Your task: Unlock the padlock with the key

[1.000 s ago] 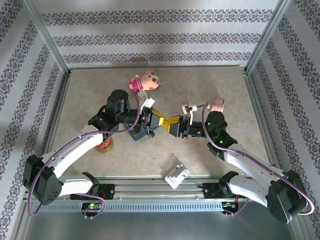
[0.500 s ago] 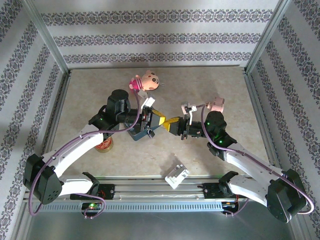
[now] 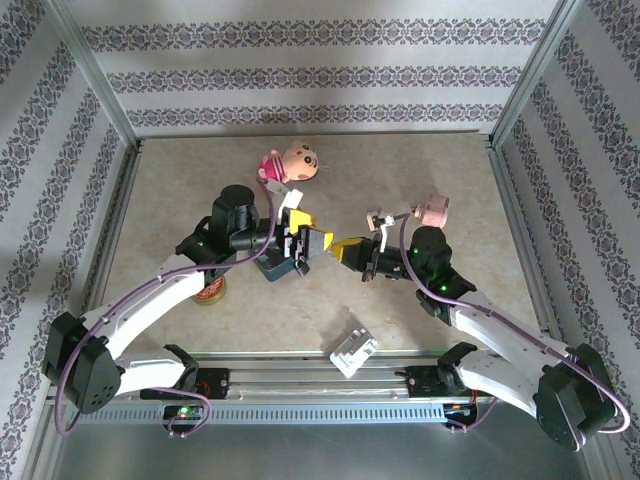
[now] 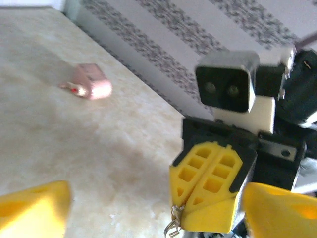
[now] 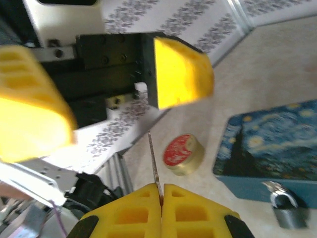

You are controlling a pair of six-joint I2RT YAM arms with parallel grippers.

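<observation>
The key (image 5: 153,157), a thin silvery sliver, sticks up from between the pads of my right gripper (image 5: 161,191), which is shut on it. Its wire ring (image 4: 173,227) hangs below the right gripper's closed yellow fingers (image 4: 208,183) in the left wrist view. My left gripper (image 3: 312,240) stands open just in front of the right gripper (image 3: 345,249), its yellow fingers (image 5: 181,72) spread to either side of the key and apart from it. The padlock (image 5: 285,210), dark with a silvery shackle, hangs from the catch on the front of the blue painted tin (image 5: 277,144).
A round tin with a red lid (image 3: 210,292) sits near the left arm. A pink doll head (image 3: 293,160) lies at the back, a pink toy piece (image 3: 432,212) at the right, and a white plastic block (image 3: 354,350) by the front rail.
My left gripper has opened and let go of the key. The right gripper has shut on the key, and the two grippers have drawn slightly apart.
</observation>
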